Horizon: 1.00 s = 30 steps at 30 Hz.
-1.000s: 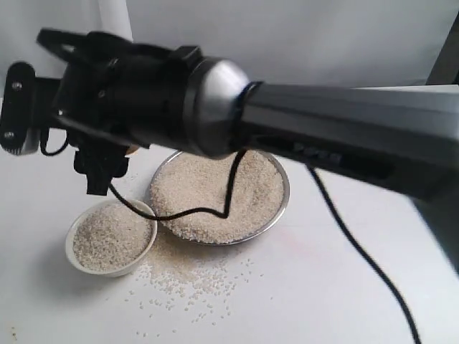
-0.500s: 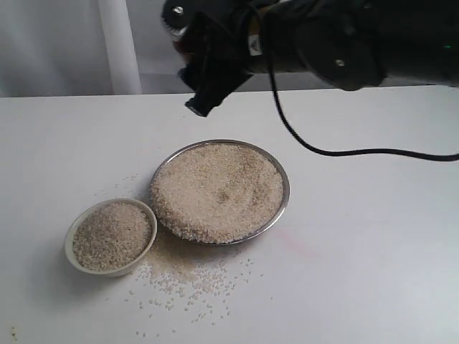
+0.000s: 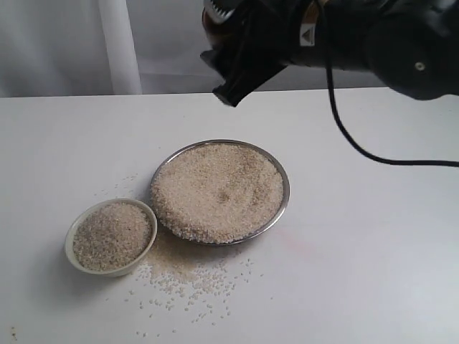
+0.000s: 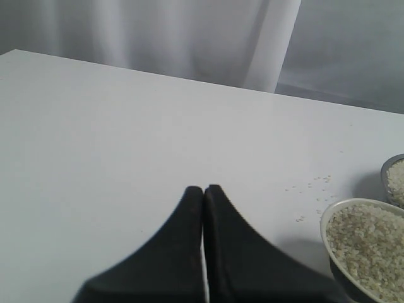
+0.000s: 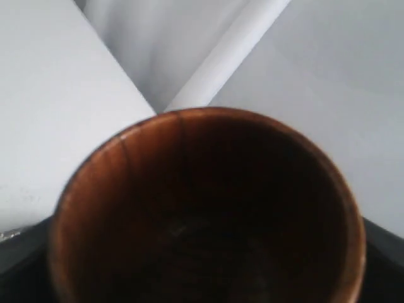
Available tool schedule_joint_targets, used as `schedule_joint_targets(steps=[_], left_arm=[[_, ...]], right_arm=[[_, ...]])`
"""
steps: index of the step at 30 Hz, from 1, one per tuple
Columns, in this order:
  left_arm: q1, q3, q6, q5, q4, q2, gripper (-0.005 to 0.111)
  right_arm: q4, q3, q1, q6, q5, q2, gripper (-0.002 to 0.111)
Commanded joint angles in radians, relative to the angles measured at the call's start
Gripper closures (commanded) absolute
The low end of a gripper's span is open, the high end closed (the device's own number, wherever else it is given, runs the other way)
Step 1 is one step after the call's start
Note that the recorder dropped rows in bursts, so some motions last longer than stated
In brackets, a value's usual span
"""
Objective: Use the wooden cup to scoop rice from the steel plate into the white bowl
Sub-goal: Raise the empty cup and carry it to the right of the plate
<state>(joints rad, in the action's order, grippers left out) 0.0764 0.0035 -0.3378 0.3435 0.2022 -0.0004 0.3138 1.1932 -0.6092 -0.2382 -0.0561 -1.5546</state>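
The steel plate (image 3: 278,208) sits mid-table, heaped with rice (image 3: 215,188). To its front left stands the white bowl (image 3: 69,244), filled with rice almost to the rim. My right gripper (image 3: 240,61) hangs high above the plate's far side, shut on the wooden cup (image 5: 208,208). The cup's dark inside fills the right wrist view and no grains show in it. My left gripper (image 4: 203,189) is shut on nothing, well above bare table, with the white bowl (image 4: 328,218) close beside it. The exterior view does not show the left gripper.
Loose rice grains (image 3: 190,283) lie scattered on the white table (image 3: 358,287) in front of the plate and bowl. A black cable (image 3: 358,147) trails from the right arm above the table. A pale curtain (image 3: 115,43) hangs behind.
The right arm has swung from above the bowl at the left, up and to the right, to a spot high behind the plate. The plate and bowl have not moved.
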Motion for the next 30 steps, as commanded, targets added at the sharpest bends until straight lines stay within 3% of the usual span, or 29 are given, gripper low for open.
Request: schedule_joint_targets(steps=[1,10,16,30], left_arm=[[-0.006,-0.004,-0.002,-0.006,-0.006,0.0,0.107],[-0.006,-0.004,-0.002,-0.006,-0.006,0.0,0.107],[-0.006,-0.004,-0.002,-0.006,-0.006,0.0,0.107],[-0.006,-0.004,-0.002,-0.006,-0.006,0.0,0.107]], right_arm=[[-0.216,-0.049,0.082,-0.12,0.122,0.069,0.108],[-0.285,-0.38,0.264,-0.067,0.586,0.128,0.108],[-0.366,-0.582,0.321,0.03,0.852,0.128,0.108],[-0.404,-0.669,0.321,0.112,0.983,-0.102,0.108]])
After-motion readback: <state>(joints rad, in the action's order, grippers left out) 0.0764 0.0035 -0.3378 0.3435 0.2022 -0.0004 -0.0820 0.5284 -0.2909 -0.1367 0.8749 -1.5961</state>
